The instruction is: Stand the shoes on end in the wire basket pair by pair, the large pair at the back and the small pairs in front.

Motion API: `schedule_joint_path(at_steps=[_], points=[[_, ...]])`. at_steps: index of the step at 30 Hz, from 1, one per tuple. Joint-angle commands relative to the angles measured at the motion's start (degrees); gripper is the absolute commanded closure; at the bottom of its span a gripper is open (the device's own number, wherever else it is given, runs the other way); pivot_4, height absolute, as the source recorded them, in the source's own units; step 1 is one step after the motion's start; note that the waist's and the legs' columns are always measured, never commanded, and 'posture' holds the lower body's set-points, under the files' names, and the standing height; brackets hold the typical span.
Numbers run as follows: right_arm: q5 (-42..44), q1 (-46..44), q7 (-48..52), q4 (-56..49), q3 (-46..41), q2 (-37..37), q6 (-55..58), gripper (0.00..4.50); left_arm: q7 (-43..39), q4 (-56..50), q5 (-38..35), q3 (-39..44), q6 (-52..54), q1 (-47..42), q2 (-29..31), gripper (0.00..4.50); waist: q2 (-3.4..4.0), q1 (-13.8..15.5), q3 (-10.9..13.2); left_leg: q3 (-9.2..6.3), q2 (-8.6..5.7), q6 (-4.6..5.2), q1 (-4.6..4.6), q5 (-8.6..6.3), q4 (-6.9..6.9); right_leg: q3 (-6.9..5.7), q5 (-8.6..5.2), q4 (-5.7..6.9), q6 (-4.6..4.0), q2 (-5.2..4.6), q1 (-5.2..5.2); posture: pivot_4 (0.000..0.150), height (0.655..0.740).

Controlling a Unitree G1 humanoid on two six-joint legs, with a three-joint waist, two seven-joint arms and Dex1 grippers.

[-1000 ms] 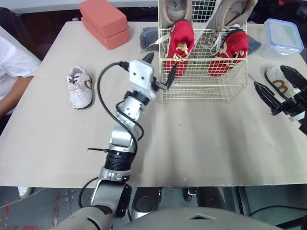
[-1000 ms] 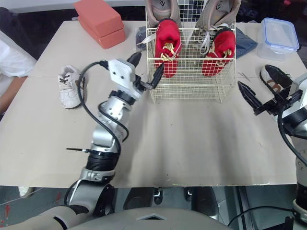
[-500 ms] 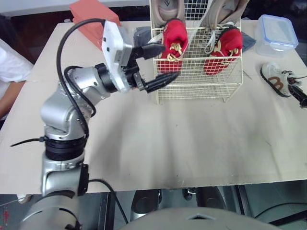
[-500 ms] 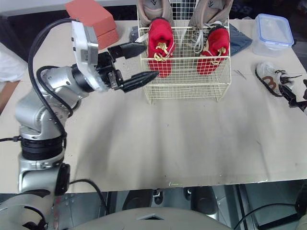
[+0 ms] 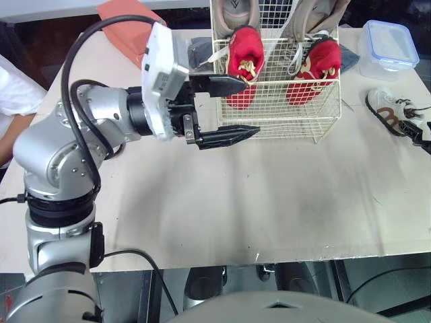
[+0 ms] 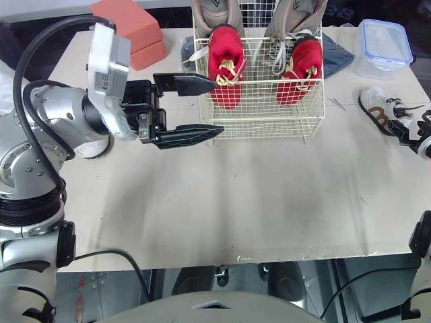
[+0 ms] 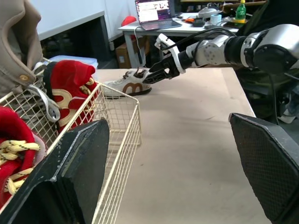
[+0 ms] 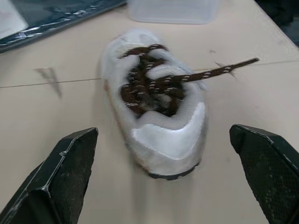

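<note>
Right eye view, upper middle: wire basket (image 6: pixel 269 124) on the table (image 6: pixel 256 202), large tan shoes (image 6: pixel 217 13) on end at its back, a red pair (image 6: pixel 224 64) before them, left gripper (image 6: pixel 217 105) by its lower left corner, spread wide and empty. Left wrist view, far across the table: small white shoe (image 7: pixel 128 85) lying flat, right gripper (image 7: pixel 156 73) at one end. Right wrist view, close in: brown laces (image 8: pixel 145 84) loose, black fingers (image 8: pixel 70 172) splayed either side of the shoe, clasping nothing.
</note>
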Motion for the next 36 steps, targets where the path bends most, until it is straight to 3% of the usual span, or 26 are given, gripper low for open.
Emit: schedule_joint_path(at_steps=[1,3,6,7,8,10,16,22,25,31,36], points=[[-1.3,-2.0,0.3,1.2,0.5,-0.7,-2.4,0.53,1.0,-2.7,-2.1,2.1,1.3,-1.2,1.4,0.0,0.0,0.0,0.0,0.0,0.0,0.0,0.0,0.0,0.0,0.0,0.0,0.0,0.0,0.0,0.0,0.15,0.686],[-1.9,-2.6,0.7,1.9,0.8,-0.4,-3.1,1.16,1.3,-3.0,-2.8,2.4,1.9,-1.3,1.7,0.0,0.0,-0.1,0.0,0.01,0.0,0.0,0.01,0.0,0.0,0.02,0.0,0.01,0.0,0.0,-0.01,0.15,0.686],[-2.5,-3.1,0.6,2.4,1.0,-0.2,-3.6,2.96,2.5,-3.0,-3.7,2.7,2.4,-1.5,1.8,0.0,0.01,-0.3,0.0,0.01,0.0,-0.01,0.01,0.01,0.01,0.02,0.0,0.02,0.0,-0.01,-0.01,0.15,0.686],[-2.6,-3.2,0.7,2.5,1.0,-0.2,-3.7,3.11,3.1,-2.8,-4.0,2.8,2.6,-1.6,1.5,0.0,0.01,-0.4,0.0,0.01,0.0,-0.01,0.01,0.01,0.01,0.02,0.0,0.02,0.0,-0.01,-0.01,0.15,0.686],[-2.7,-3.3,0.7,2.5,0.9,-0.1,-3.8,3.77,3.6,-2.7,-4.4,2.9,3.0,-1.8,1.3,0.0,0.01,-0.5,0.0,0.01,0.0,-0.01,0.01,0.01,0.01,0.02,0.0,0.03,0.0,-0.01,-0.01,0.15,0.686],[-3.0,-3.3,0.7,2.4,1.1,-0.2,-4.3,4.48,4.7,-2.7,-5.1,2.6,3.6,-2.0,1.0,0.0,0.01,-0.5,0.0,0.01,0.0,-0.01,0.01,0.01,0.02,0.03,0.0,0.03,0.0,-0.02,-0.01,0.15,0.686],[-2.8,-2.3,1.2,1.4,0.3,-0.8,-6.6,4.48,5.3,-2.7,-6.4,2.1,4.3,-2.2,0.8,0.0,0.03,-0.7,0.0,0.02,0.0,-0.02,0.01,0.01,0.01,0.02,0.01,0.03,0.0,-0.03,-0.01,0.15,0.686],[0.8,1.8,3.0,-5.7,-4.0,-2.4,-16.3,4.48,3.3,-2.0,-5.0,1.1,3.0,-2.1,1.3,0.0,0.14,-0.8,0.1,0.03,0.0,-0.03,0.0,0.02,0.01,0.02,0.0,0.03,0.0,-0.04,-0.01,0.15,0.686],[7.7,6.4,7.9,-16.7,-10.4,-1.5,-21.2,4.48,2.0,-1.3,-4.1,0.9,2.5,-2.1,1.8,0.0,0.26,-0.8,0.2,0.05,0.0,-0.04,0.0,0.02,0.01,0.05,-0.02,0.04,0.04,-0.04,-0.04,0.15,0.686],[16.9,16.6,7.4,-47.5,-15.8,1.4,-17.0,4.48,-1.9,1.9,-1.0,0.1,0.2,-2.3,2.6,0.0,0.37,-0.8,0.3,0.01,0.04,-0.12,0.05,0.06,-0.04,0.02,-0.09,0.08,0.16,-0.02,-0.03,0.15,0.686],[12.6,25.4,11.3,-68.0,-11.1,1.6,-24.2,4.48,-5.7,3.8,1.4,-1.0,-1.5,-3.3,3.6,0.0,0.39,-1.0,0.3,-0.01,0.07,-0.18,0.1,0.1,-0.06,0.02,-0.12,0.11,0.22,0.03,-0.03,0.15,0.686]])
